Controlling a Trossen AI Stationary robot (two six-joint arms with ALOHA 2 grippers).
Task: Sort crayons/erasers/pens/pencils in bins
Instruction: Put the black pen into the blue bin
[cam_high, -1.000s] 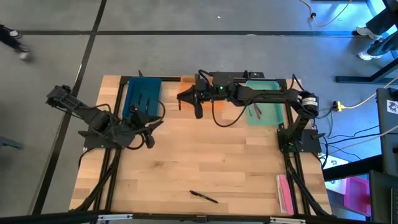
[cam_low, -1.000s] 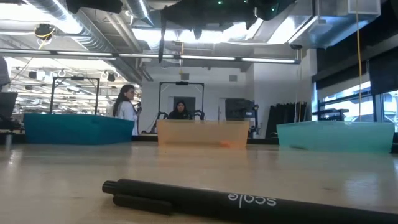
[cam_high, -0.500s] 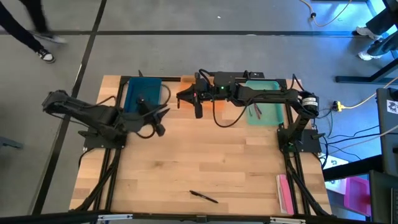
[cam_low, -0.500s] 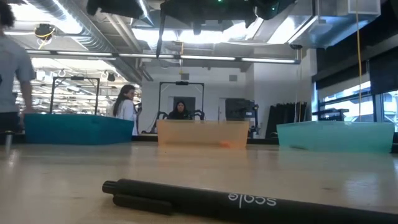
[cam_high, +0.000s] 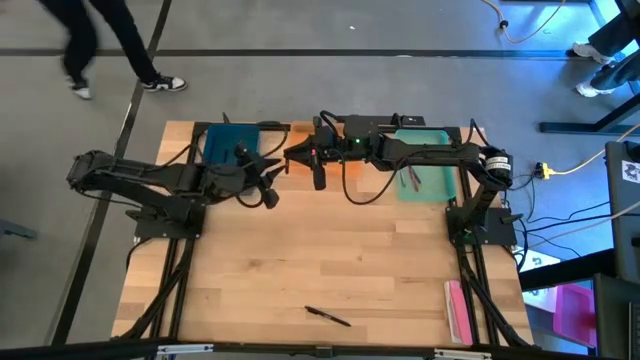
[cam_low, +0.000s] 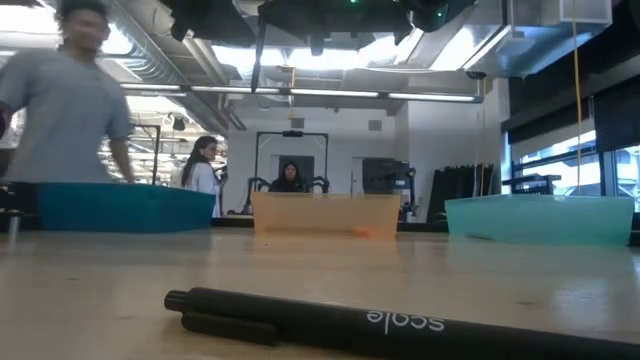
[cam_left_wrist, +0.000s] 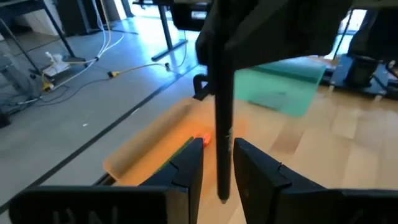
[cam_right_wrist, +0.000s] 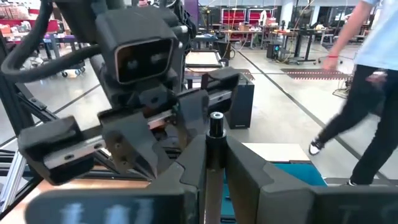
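The right pincer (cam_high: 318, 170) hangs over the orange bin (cam_high: 350, 170) at the upper middle of the high view, clamped on a black pen (cam_right_wrist: 215, 134) held upright. The left pincer (cam_high: 268, 192) is just left of it, near the blue bin (cam_high: 215, 150), its fingers (cam_left_wrist: 186, 165) apart on either side of that pen. The green bin (cam_high: 435, 175) lies to the right. Another pen (cam_high: 327, 316) lies on the table (cam_high: 300, 260) at lower centre. A person (cam_low: 70, 110) passes behind.

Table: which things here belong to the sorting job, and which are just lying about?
Job: teal-blue bin, orange bin, mint bin, loose black pen, black pen held by right gripper.
Lying about: pink object at the table's edge, yellow floor cable.
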